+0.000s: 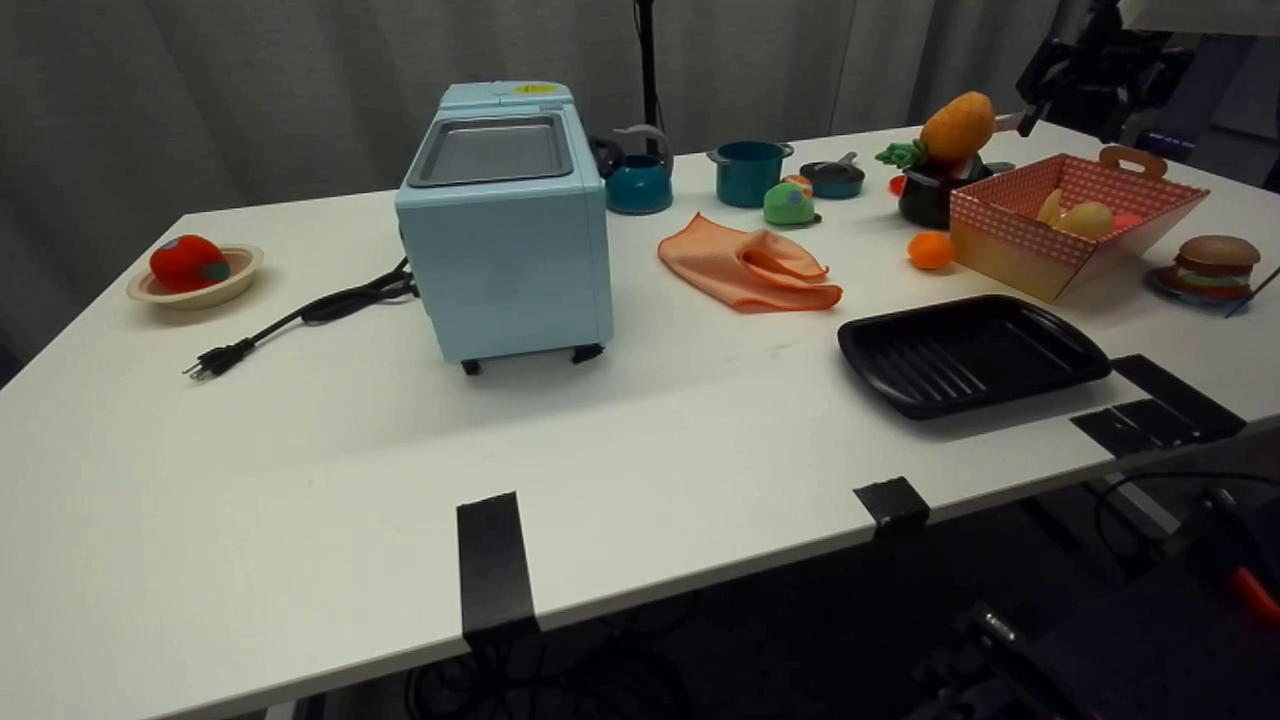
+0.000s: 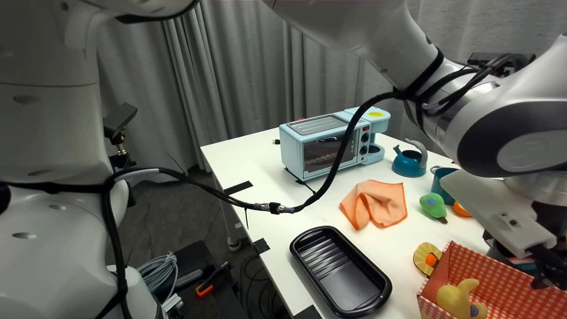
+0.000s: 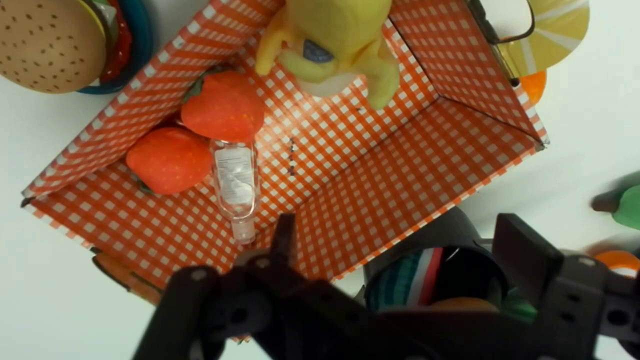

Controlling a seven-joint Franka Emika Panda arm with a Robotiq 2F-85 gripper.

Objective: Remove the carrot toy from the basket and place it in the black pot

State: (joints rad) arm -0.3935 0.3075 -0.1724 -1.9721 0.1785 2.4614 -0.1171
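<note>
The carrot toy (image 1: 957, 127), orange with a green leafy top, leans at a tilt in the mouth of the black pot (image 1: 925, 203) in an exterior view. In the wrist view an orange edge (image 3: 462, 304) shows at the mouth of the pot (image 3: 425, 232), mostly hidden by the gripper. The red-checked basket (image 1: 1040, 230) stands beside the pot; in the wrist view the basket (image 3: 380, 200) holds a yellow plush, two strawberries and a clear bottle. My gripper (image 1: 1072, 120) is open, nothing between its fingers (image 3: 400, 230), above the pot and the basket's edge.
A striped item (image 3: 420, 280) is inside the pot. A black ridged pan (image 1: 970, 355), an orange ball (image 1: 931, 250) and a burger (image 1: 1212, 265) surround the basket. An orange cloth (image 1: 750, 265), teal pot (image 1: 750, 172) and blue toaster oven (image 1: 510, 260) stand farther off.
</note>
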